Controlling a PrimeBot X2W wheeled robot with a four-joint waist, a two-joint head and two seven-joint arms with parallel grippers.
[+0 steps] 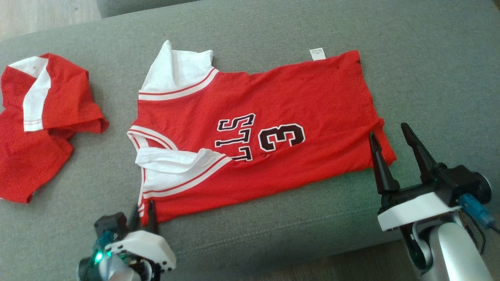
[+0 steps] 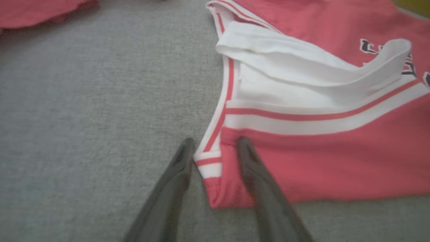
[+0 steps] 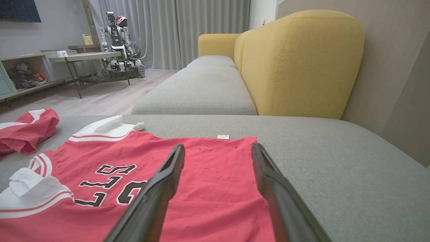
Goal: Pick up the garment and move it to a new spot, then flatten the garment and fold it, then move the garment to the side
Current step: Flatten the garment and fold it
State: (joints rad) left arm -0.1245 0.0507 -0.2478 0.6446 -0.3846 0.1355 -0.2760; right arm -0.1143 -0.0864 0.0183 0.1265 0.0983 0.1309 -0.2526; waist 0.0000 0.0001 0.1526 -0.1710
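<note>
Jersey flat on the cushion, me at its two near corners, nothing gripped.

Left to right: spare red garment (image 1: 43, 128) crumpled at far left, well apart, not my target. My left gripper (image 1: 143, 207) is narrowly parted, straddling the near collar-end corner of the jersey (image 1: 312, 101). One finger is over the red cloth and one over bare grey cushion (image 1: 273, 234), not clamped. The jersey's long axis runs across me, collar left and hem right, and it lies just ahead of both grippers. My right gripper (image 1: 388, 130) is spread wide and empty, tips at the near hem corner. Each arm has its own end, and the left is closer to biting. Looks like fold setup: lift the near edge and carry it away from me.
</note>
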